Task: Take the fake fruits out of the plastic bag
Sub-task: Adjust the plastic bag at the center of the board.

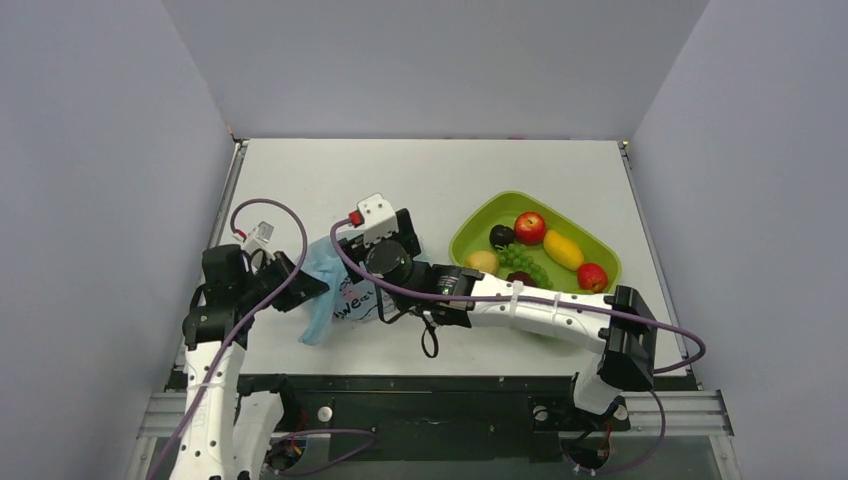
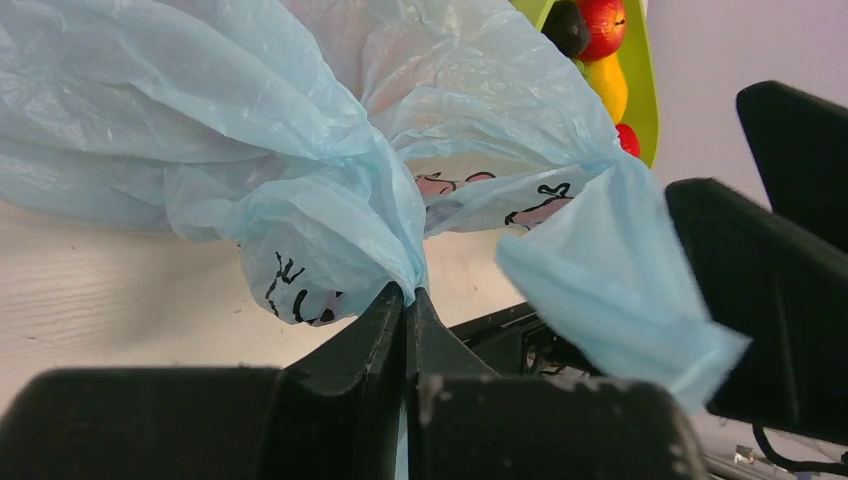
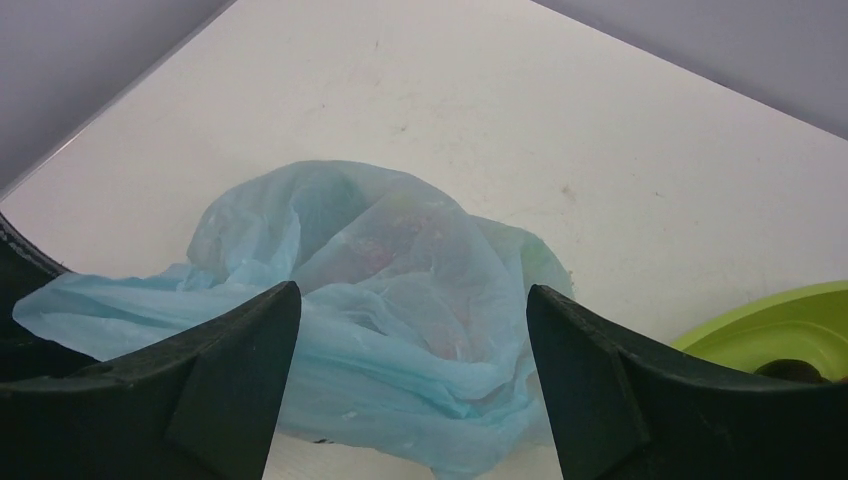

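The light-blue plastic bag (image 1: pixel 322 308) lies crumpled on the table left of centre. My left gripper (image 1: pixel 303 285) is shut on a fold of it; the left wrist view shows the jaws (image 2: pixel 408 296) pinching the film of the bag (image 2: pixel 300 150), with black cartoon print beside them. My right gripper (image 1: pixel 400 240) hovers over the bag's far right side. It is wide open (image 3: pixel 412 340), and the bag (image 3: pixel 400 270) lies below and between the fingers. The fake fruits are in the open green tray, not hidden by the bag; only the bag's pink and black print shows on the film.
A green tray (image 1: pixel 470 225) stands at the right, holding a red apple (image 1: pixel 530 227), yellow mango (image 1: pixel 562 250), green grapes (image 1: pixel 525 262), dark plum (image 1: pixel 501 235), lemon (image 1: pixel 482 262) and a red fruit (image 1: pixel 592 277). Its rim shows in the right wrist view (image 3: pixel 770 320). Grey walls enclose the table.
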Robot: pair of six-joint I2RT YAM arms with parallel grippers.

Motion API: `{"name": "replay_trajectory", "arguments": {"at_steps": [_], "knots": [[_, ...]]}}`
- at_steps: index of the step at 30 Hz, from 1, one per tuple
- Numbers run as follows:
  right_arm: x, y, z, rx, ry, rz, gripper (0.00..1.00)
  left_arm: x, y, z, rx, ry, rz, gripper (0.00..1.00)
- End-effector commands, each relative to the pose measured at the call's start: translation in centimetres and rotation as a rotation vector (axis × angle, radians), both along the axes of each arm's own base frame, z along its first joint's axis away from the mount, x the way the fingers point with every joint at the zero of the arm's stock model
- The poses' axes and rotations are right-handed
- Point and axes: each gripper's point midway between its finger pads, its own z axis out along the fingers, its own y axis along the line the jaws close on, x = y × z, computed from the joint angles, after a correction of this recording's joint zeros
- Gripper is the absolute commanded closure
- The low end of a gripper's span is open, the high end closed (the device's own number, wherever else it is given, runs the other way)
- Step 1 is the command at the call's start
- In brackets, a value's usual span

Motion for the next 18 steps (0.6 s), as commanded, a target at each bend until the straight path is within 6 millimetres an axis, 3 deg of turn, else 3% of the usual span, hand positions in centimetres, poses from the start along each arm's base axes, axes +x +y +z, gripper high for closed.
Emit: {"name": "replay_trajectory", "arguments": {"at_steps": [1,6,10,13,18], "knots": [[-0.5,0.5,2.1,0.093,-0.026,-0.060,0.21,0.2,0.4,1.2,0.079,-0.047,-0.024,1.00],[-5.3,2.2,1.5,0.063,0.003,0.097,0.22,-0.7,-0.2,1.4,0.047,-0.040,-0.025,1.00],[-7.8,2.4,0.7,0.008,-0.017,0.179,0.21,-1.1,-0.3,1.4,0.006,-0.047,0.025,1.00],[-8.1,1.7,0.1,-0.078,-0.062,0.178,0.20,-1.1,-0.6,2.1,-0.029,-0.069,0.031,1.00],[-7.9,1.2,1.1,-0.151,-0.140,0.184,0.20,-1.4,-0.4,2.4,-0.011,-0.069,0.039,1.00]]}}
